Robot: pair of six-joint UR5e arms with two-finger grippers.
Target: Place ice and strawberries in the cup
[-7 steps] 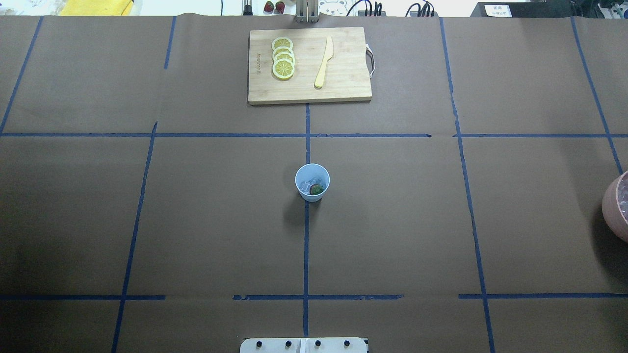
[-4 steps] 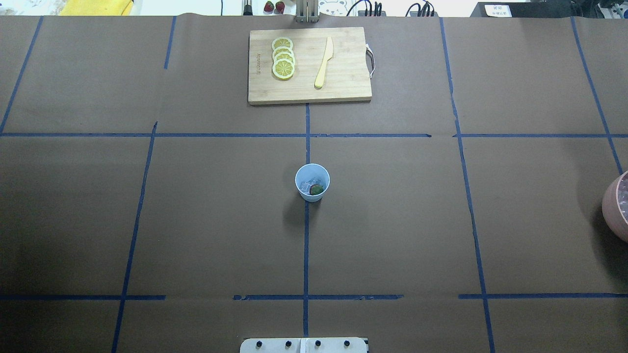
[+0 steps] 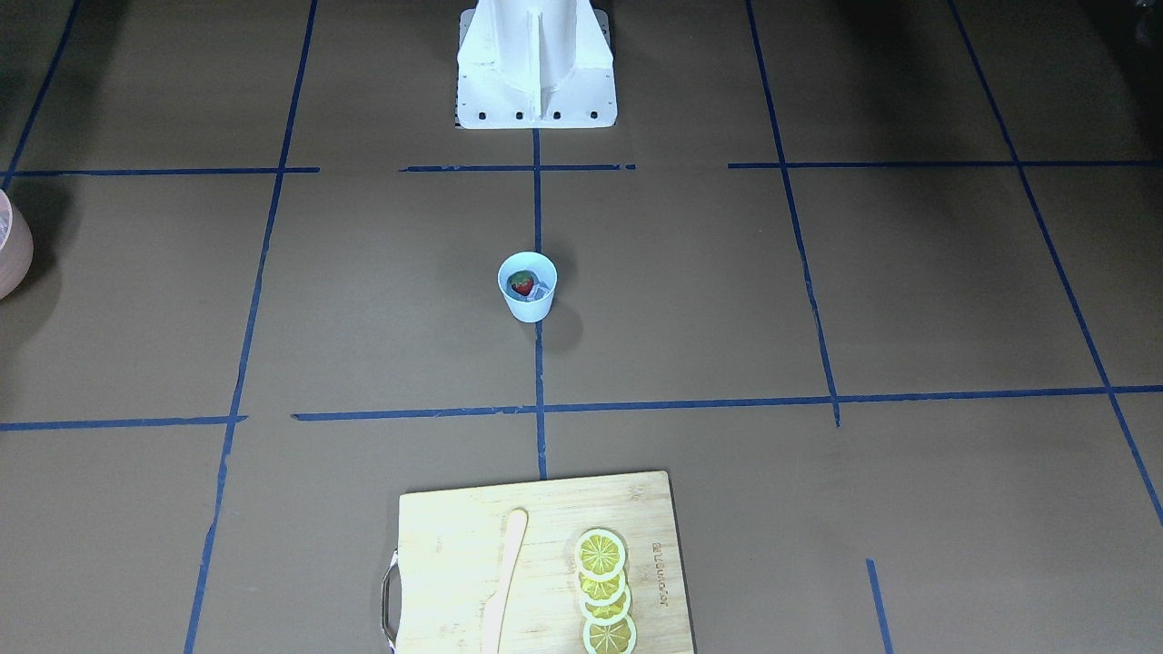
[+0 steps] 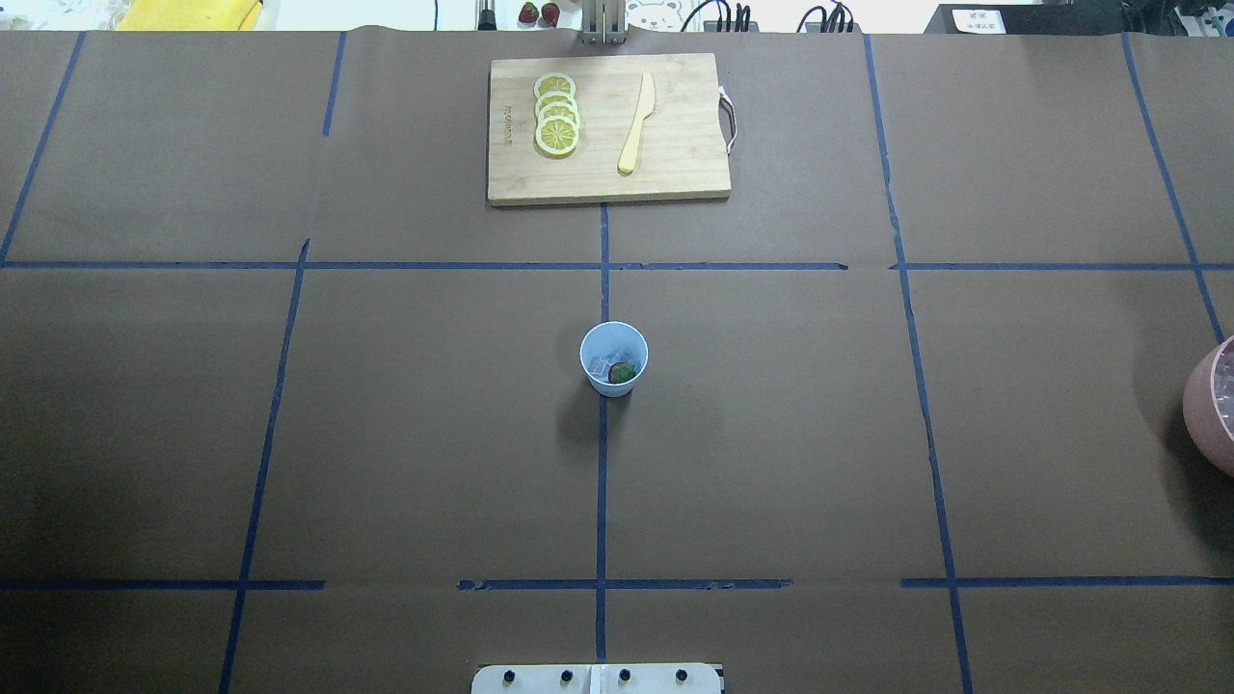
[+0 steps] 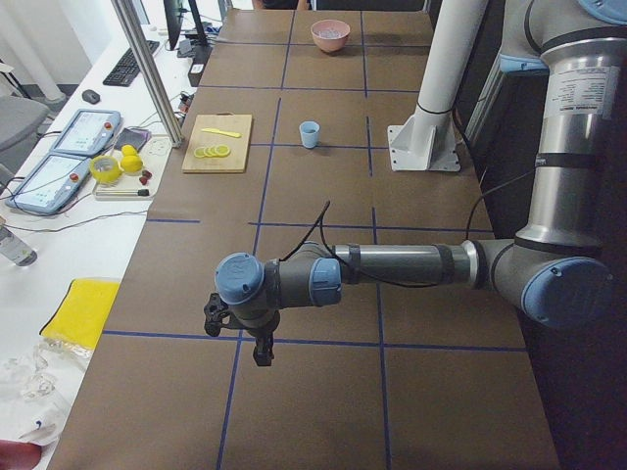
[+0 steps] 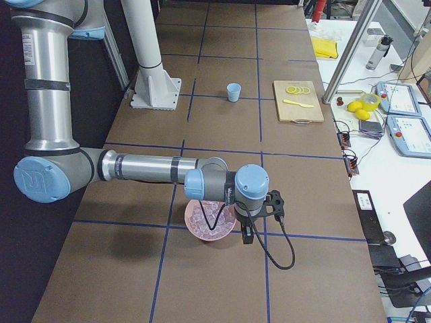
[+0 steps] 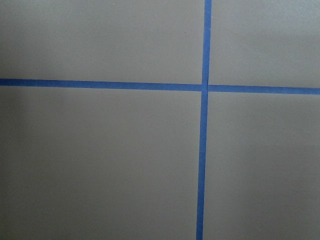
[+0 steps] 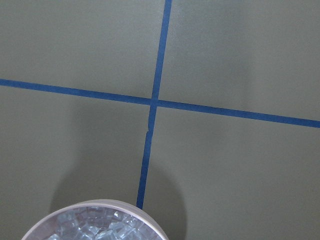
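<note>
L gripper hangs well above the table at the robot's L end, pointing down. It shows only in the side cam, so can't tell if the jaws are spread or pressed together. Nothing visible in it. L wrist cam shows no fingers, just brown paper w/ a blue tape cross.

R gripper is the same story: seen only from the R-end cam, pointing down, jaw state can't be told. It sits just beside the pink bowl, on the bowl's side away from the robot. The R arm's wrist overlaps the bowl in that view, so part of the rim is hidden.

Containers:
- Pink bowl: heaped w/ clear bowl ice. Cut off at the bottom edge of the R wrist cam and at the frame edge in both the overhead and front cams.
- Cup: upright at table centre, on the blue centre tape line, well apart from both grippers. Inside: strawberry, red w/ green cap, lying next to ice. Cube count too small to make out.

Farther out: cutting board at the far-centre edge, w/ overlapping lemon slices and a pale knife beside them. Front cam crops the board's near end. 2 small red berries sit past the table's far edge, partly cut off at the top of frame.
</note>
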